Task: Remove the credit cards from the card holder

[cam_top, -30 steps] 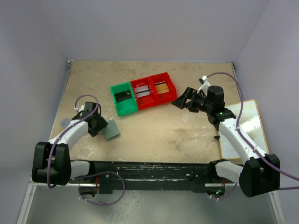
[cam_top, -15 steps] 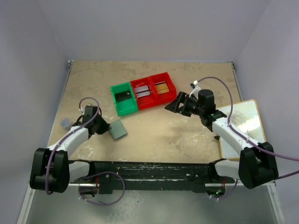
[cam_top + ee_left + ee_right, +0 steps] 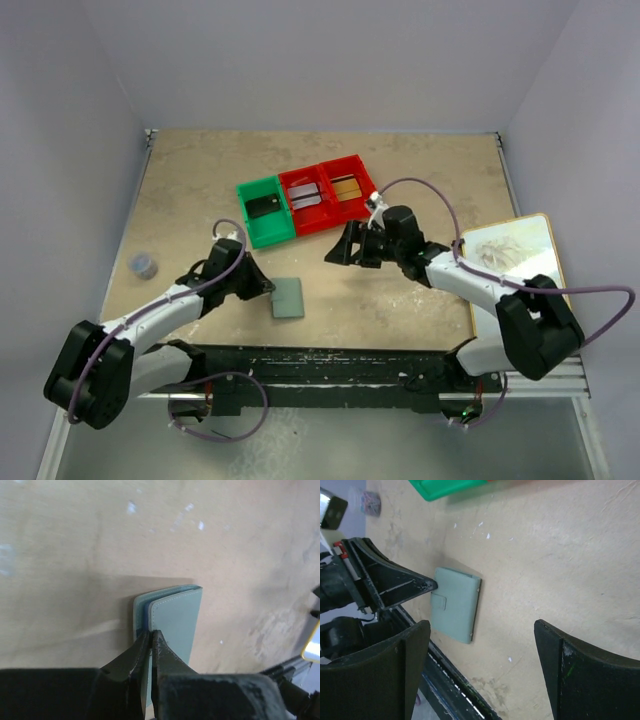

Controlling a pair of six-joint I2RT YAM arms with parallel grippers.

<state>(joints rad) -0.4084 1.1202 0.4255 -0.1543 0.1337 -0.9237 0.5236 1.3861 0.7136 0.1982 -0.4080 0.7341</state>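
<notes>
1. Left gripper [image 3: 151, 636]: lower centre-left of the top view, nearest the table's [image 3: 400, 300] near edge. Fingers are pressed together. In the left wrist view a thin sliver of blue shows between them, so I judge them pinched on the holder's edge rather than merely touching it.
2. Holder [image 3: 176, 622]: just right of that gripper in the top view, held a little off the table and folded closed. Its long axis runs roughly up and down the frame, slightly tilted. The right wrist view shows the tab [image 3: 438, 601] on its upper face, close to the pinched edge. No card is visible outside it.
3. Right gripper [image 3: 481, 630]: centre of the top view, above and to the right of the holder and well clear of it. Fingers stand wide apart with nothing between them. In its own view the holder sits left of centre, ahead of the fingers, with the long free edge facing this gripper.
4. Governing relation: the left arm is nearer and already on the holder. The right must travel down and left in the top view to reach the free edge opposite the pinch.
5. Bins [image 3: 246, 215]: upper centre, beyond both grippers and apart from the holder.
</notes>
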